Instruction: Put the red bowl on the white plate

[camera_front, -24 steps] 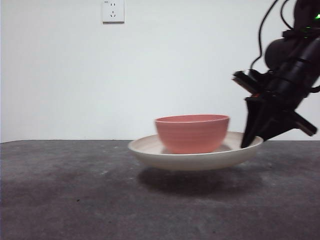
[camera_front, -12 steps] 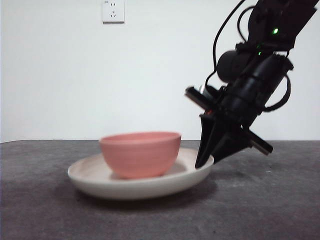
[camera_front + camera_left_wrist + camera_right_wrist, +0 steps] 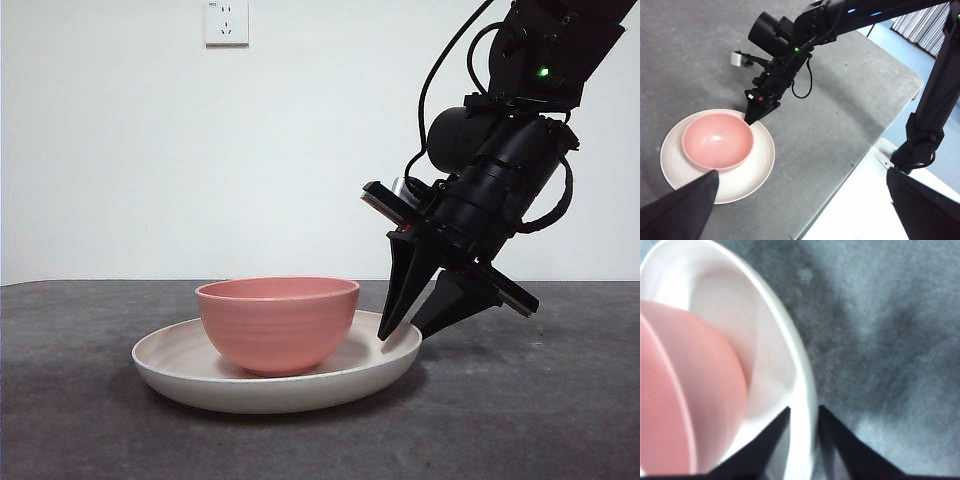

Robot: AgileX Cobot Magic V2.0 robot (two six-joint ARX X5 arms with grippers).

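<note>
The red bowl (image 3: 277, 322) stands upright in the middle of the white plate (image 3: 180, 375), which lies flat on the dark table. My right gripper (image 3: 400, 337) reaches down at a slant to the plate's right rim. Its jaws straddle that rim and stand slightly apart, so it is open. The right wrist view shows the plate rim (image 3: 790, 340) running between the right gripper (image 3: 804, 409), with the bowl (image 3: 690, 390) beside it. My left gripper (image 3: 802, 172) hangs high over the table, open and empty, looking down on bowl (image 3: 715, 140), plate (image 3: 762, 160) and right gripper (image 3: 747, 120).
The grey table (image 3: 540, 420) stretches around the plate, with its edge (image 3: 840, 185) not far from the plate in the left wrist view. A wall socket (image 3: 226, 22) sits on the white wall behind.
The plate with the bowl on it moved left and came down onto the table, carried by the right gripper. The right jaws have since parted a little around the rim.
</note>
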